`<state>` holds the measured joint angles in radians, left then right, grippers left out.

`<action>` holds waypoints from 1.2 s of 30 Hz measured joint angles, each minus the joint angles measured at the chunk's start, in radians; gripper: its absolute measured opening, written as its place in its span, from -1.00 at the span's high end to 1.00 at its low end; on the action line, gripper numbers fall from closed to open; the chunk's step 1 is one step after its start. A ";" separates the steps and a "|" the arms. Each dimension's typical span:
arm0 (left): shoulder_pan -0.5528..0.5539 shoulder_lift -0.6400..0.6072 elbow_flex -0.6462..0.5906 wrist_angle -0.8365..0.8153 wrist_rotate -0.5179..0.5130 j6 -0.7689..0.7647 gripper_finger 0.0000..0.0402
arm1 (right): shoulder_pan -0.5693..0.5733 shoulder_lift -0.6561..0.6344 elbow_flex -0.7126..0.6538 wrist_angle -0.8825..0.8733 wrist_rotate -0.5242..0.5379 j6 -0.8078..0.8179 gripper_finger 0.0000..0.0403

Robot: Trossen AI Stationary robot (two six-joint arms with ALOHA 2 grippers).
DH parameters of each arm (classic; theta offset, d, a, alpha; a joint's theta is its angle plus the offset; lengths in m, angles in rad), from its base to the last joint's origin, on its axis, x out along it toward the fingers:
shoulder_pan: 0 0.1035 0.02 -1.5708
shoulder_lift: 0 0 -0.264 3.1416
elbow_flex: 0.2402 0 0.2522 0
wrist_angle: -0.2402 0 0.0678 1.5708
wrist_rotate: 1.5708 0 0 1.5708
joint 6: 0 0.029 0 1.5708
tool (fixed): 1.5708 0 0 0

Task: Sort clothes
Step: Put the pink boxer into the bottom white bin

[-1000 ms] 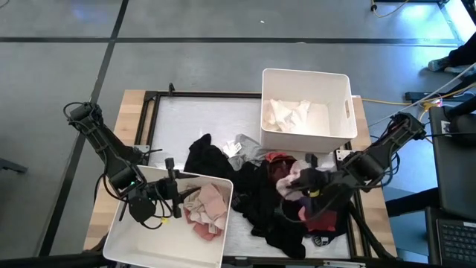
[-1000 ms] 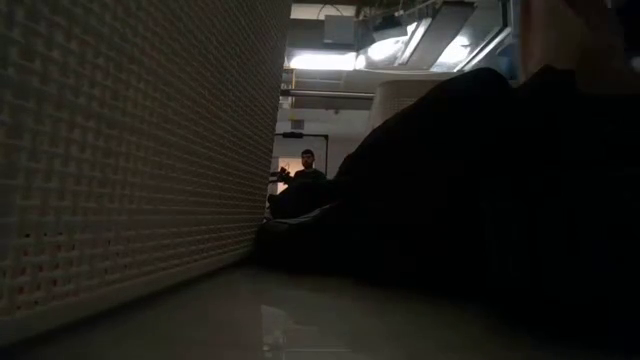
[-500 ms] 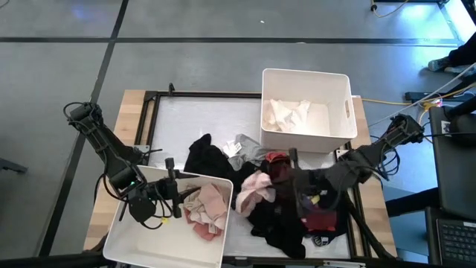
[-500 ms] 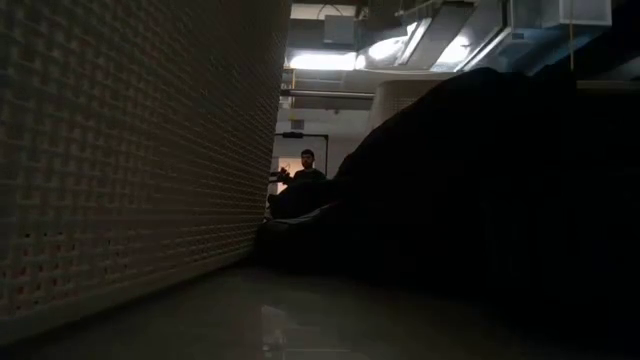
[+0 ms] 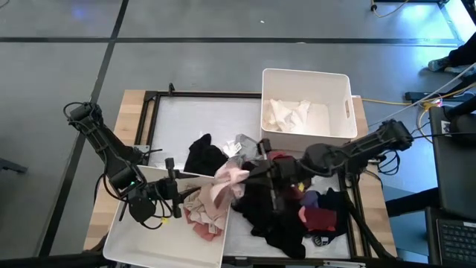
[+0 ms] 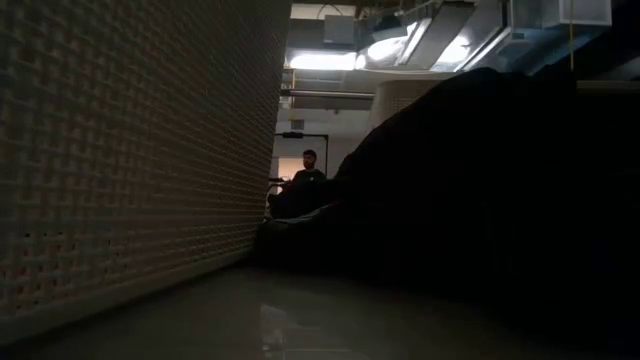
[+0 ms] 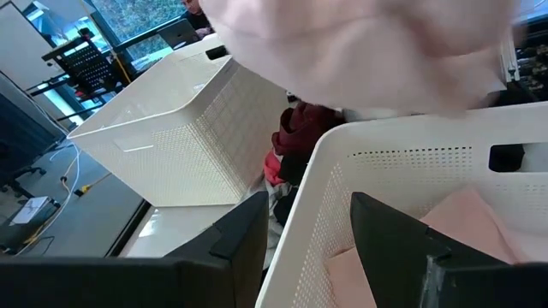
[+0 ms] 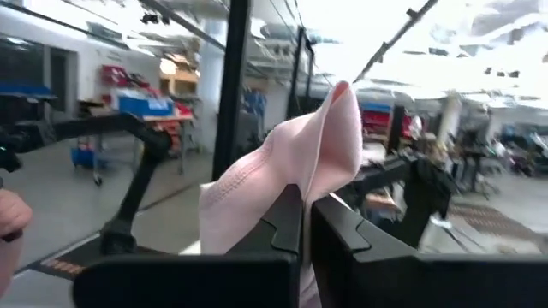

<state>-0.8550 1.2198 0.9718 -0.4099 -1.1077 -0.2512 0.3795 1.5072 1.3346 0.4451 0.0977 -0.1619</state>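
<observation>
- Pink cloth [image 5: 232, 177] is held pinched between the clenched fingers of the right gripper [image 5: 256, 170], hanging over the rim of the near-left bin [image 5: 119, 238]; a bunched fold is what is gripped, as seen in the right wrist view [image 8: 282, 175].
- Softness and light weight are judged likely, so drooping and snagging on the bin's rim could be expected.
- Remaining clothes [image 5: 282, 212] are heaped toward the table's near-right edge, beside the far bin [image 5: 346, 112].
- Left gripper [image 5: 172, 195] is parked at the near-left bin's rim, fingers spread and empty; little free room is left there.
</observation>
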 joint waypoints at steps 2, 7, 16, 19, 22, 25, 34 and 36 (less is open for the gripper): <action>0.000 0.000 0.000 0.000 0.000 0.000 0.22 | -0.017 0.030 0.000 0.050 -0.037 0.000 0.92; 0.000 0.000 0.000 0.000 0.000 0.000 0.22 | -0.045 0.112 0.000 0.085 -0.065 0.000 0.92; 0.000 0.000 0.000 0.000 0.000 0.000 0.22 | -0.054 0.268 -0.001 0.081 -0.056 -0.001 0.92; 0.000 0.000 0.000 -0.001 0.000 0.000 0.22 | -0.055 0.299 -0.001 0.078 -0.052 -0.001 0.92; 0.000 0.000 0.000 -0.001 0.000 0.000 0.22 | -0.055 0.315 -0.001 0.073 -0.045 -0.001 0.90; 0.000 0.000 0.000 -0.001 0.000 0.000 0.22 | -0.055 0.322 -0.001 0.050 -0.047 -0.001 0.79; 0.000 0.000 0.000 -0.001 0.000 -0.001 0.22 | -0.053 0.298 0.022 -0.184 0.003 -0.041 0.12; 0.000 0.000 0.000 -0.002 0.000 -0.002 0.22 | -0.053 0.278 0.075 -0.331 0.049 -0.061 0.02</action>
<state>-0.8548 1.2198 0.9718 -0.4114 -1.1079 -0.2531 0.3267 1.7854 1.4095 0.1138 0.1469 -0.2226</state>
